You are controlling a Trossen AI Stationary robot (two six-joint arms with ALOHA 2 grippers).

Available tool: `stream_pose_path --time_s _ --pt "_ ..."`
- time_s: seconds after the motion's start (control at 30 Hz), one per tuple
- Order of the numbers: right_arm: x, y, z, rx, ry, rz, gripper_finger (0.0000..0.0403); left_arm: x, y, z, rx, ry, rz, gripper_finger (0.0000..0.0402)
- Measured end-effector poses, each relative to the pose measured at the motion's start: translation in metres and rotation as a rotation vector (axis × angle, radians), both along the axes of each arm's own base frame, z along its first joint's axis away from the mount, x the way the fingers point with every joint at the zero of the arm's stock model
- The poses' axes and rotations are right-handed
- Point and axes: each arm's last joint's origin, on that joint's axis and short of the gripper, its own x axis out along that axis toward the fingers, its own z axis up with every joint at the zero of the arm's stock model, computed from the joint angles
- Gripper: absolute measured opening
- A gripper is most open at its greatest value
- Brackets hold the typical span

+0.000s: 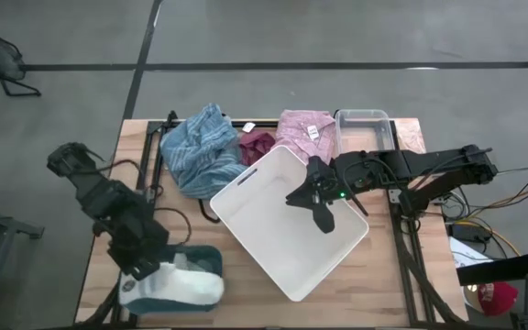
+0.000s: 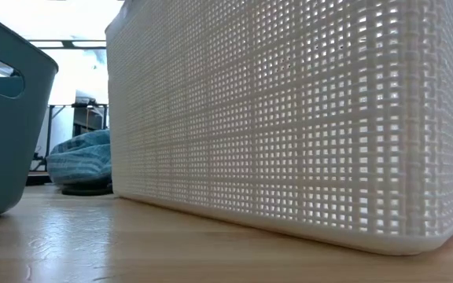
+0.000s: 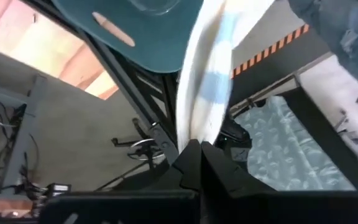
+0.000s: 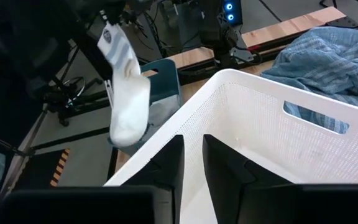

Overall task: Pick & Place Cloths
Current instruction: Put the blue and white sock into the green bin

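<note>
From the high view I see the left gripper (image 1: 147,267) at the near left corner of the wooden table (image 1: 411,133), clamped shut on a cream-white sock-like cloth with pale blue bands (image 1: 183,288); the left wrist view shows the fabric pinched between the closed fingers (image 3: 191,163) and hanging away from them. The cloth hangs over the small teal plastic bin (image 1: 204,261). The right gripper (image 1: 322,209) hovers over the large white perforated plastic basket (image 1: 255,220), which sits at an angle mid-table. Its two dark fingers (image 4: 166,162) stand close together with a narrow gap and nothing between them, so I record it as empty and not quite closed. Behind the basket, along the far edge, lie the remaining cloths: the large blue striped garment (image 1: 200,147) far left of the basket, a small maroon cloth (image 1: 257,144) beside it, and a pink garment with a white tag (image 1: 302,130) next to that. A clear plastic container (image 1: 367,126) stands just right of the pink one. In the low view the basket wall fills the frame, with the blue garment beyond.
</note>
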Motion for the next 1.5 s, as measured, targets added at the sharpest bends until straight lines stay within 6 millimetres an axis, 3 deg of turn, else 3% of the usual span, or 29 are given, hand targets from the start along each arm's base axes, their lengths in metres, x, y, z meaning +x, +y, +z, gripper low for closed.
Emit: stream_pose_path --time_s 0.13,0.23,0.43,0.6,0.7,0.87,1.03,1.27,1.5 --pt "0.0 0.0 0.0 -0.011 -0.002 0.005 0.0072 -0.013 0.01 0.0 0.009 0.052 0.096 0.0001" --pt "0.0 0.0 0.0 -0.014 -0.001 0.007 0.0082 -0.01 0.011 -0.004 0.053 -0.003 0.166 0.0001" --pt "0.0 0.0 -0.001 -0.018 0.002 0.008 0.0099 0.018 -0.003 -0.015 0.083 -0.322 0.282 0.0005" --pt "0.0 -0.001 -0.001 -0.039 -0.002 -0.021 0.0109 0.05 -0.023 -0.041 0.108 -0.522 0.286 0.0003" --pt "0.0 -0.002 0.0 -0.049 -0.003 -0.041 0.0114 0.06 -0.033 -0.067 0.108 -0.486 0.213 0.0003" --pt "0.0 -0.002 0.0 -0.053 -0.004 -0.05 0.0122 0.06 -0.041 -0.112 0.09 -0.275 0.097 0.0007" --pt "0.0 -0.002 0.0 -0.053 -0.004 -0.05 0.0129 0.061 -0.042 -0.143 0.113 -0.188 0.125 0.0009" --pt "0.0 -0.002 0.0 -0.053 -0.004 -0.051 0.0128 0.069 -0.045 -0.15 0.086 -0.27 0.213 0.0022" --pt "0.0 -0.002 0.0 -0.063 -0.006 -0.057 0.0103 0.071 -0.045 -0.142 0.074 -0.305 0.312 0.0121"
